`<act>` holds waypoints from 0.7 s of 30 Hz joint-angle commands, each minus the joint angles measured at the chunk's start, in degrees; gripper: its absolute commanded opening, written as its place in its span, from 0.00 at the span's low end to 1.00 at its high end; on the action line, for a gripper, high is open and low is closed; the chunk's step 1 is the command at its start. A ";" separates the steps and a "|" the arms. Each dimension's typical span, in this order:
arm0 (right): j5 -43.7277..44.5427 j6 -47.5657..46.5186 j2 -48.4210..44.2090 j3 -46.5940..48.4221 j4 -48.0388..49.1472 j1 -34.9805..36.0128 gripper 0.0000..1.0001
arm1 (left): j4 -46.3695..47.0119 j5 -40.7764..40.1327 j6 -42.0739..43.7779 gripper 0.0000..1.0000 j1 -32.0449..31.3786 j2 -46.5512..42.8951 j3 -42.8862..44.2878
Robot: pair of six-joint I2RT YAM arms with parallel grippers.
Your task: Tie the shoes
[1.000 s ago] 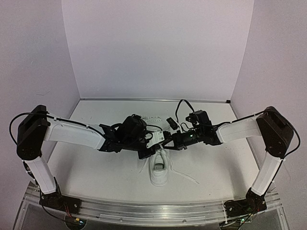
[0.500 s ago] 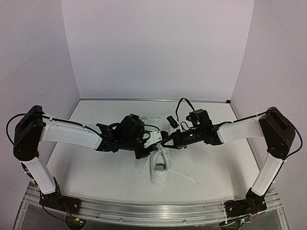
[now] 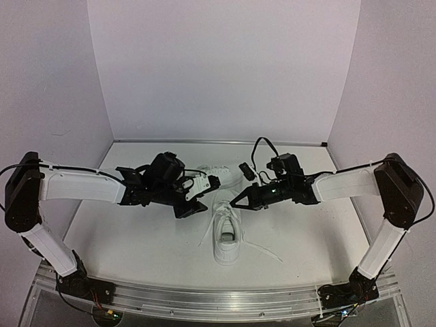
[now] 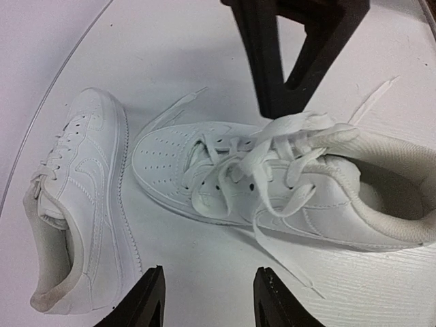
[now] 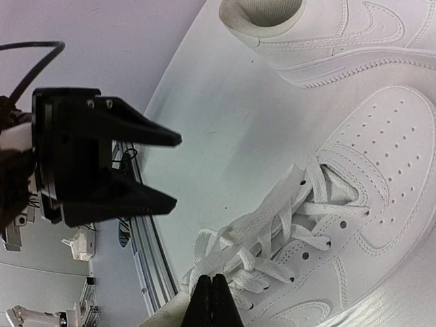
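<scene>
Two white sneakers lie on the table. The near shoe (image 3: 227, 238) points away from me, with its laces bunched in loops over the tongue (image 4: 300, 136) and loose ends trailing on the table (image 3: 262, 250). The far shoe (image 3: 221, 177) lies behind it and also shows in the left wrist view (image 4: 88, 197). My right gripper (image 3: 236, 202) is shut, with its tips in the lace bunch (image 5: 210, 289) of the near shoe (image 5: 381, 204), apparently pinching a lace. My left gripper (image 3: 197, 197) is open and empty (image 4: 208, 300), left of the shoe's toe.
The white table (image 3: 136, 231) is closed in by white walls at the back and sides. An aluminium rail (image 3: 218, 300) runs along the front edge by the arm bases. The far shoe (image 5: 340, 34) lies close to both grippers.
My left gripper has drawn back to the left, away from the near shoe, and now stands open. My right gripper stays shut at the laces and has shifted slightly right.
</scene>
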 commanded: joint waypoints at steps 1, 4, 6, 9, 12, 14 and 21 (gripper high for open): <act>0.66 -1.96 -3.08 0.01 -1.05 0.48 0.00 | 1.49 4.75 1.30 0.47 2.99 -0.69 0.05; 0.49 -2.06 -3.01 0.14 -1.22 0.44 0.00 | 0.46 7.48 4.00 0.49 3.70 0.54 1.06; 0.22 -2.09 -2.93 0.25 -1.28 0.44 0.00 | -0.24 9.97 5.63 0.50 3.91 1.38 1.75; -0.15 -2.28 -2.92 0.27 -1.31 0.49 0.00 | -0.46 13.65 7.72 0.50 3.96 3.24 2.71; -0.70 -2.51 -2.97 0.27 -1.31 0.43 0.00 | 2.22 11.54 8.94 0.50 3.88 4.78 2.96; -1.25 -2.76 -3.04 0.23 -1.35 0.44 0.00 | 3.01 10.17 10.29 0.49 3.92 6.19 3.62; -3.00 -3.87 -2.61 0.63 -2.33 0.53 0.00 | 9.41 6.43 14.60 0.45 4.21 9.71 4.25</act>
